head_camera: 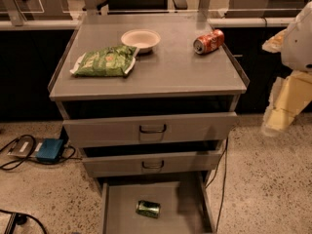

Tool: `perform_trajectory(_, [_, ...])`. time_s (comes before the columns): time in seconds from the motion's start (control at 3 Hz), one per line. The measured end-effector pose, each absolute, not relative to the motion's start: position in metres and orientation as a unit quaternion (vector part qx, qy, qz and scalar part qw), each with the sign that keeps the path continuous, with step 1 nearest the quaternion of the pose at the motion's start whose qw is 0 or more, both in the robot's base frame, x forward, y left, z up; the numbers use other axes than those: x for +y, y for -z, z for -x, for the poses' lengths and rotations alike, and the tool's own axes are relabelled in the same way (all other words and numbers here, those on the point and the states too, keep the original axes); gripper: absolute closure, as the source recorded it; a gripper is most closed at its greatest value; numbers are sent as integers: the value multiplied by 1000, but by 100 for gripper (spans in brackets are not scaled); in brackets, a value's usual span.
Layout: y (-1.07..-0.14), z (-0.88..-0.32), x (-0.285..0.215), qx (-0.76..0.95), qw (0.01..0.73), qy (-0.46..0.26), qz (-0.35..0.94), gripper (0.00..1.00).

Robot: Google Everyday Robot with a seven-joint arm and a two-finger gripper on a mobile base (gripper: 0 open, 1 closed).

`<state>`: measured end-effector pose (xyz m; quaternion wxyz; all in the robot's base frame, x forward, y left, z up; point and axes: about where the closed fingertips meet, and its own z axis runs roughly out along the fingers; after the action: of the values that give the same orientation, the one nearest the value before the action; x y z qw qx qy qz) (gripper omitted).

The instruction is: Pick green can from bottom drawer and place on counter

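Note:
The green can (147, 209) lies on its side on the floor of the open bottom drawer (117, 204), near the drawer's middle. The counter (170, 67) is the grey top of the cabinet, above the two upper drawers. My gripper (279, 118) hangs at the right edge of the view, beside the cabinet's right side above the height of the counter. It is well above and to the right of the green can and holds nothing that I can see.
On the counter lie a green snack bag (105, 61) at the left, a white bowl (140, 39) at the back and a red-orange can (208, 41) on its side at the right. The two upper drawers (152, 128) stand partly pulled out. A blue box with cables (48, 150) sits on the floor at the left.

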<state>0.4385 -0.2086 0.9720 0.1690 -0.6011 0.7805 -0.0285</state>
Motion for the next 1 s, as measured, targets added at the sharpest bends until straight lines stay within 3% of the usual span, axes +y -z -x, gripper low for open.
perform_trajectory(1.0, [-856, -395, -193, 769, 229, -171, 571, 0])
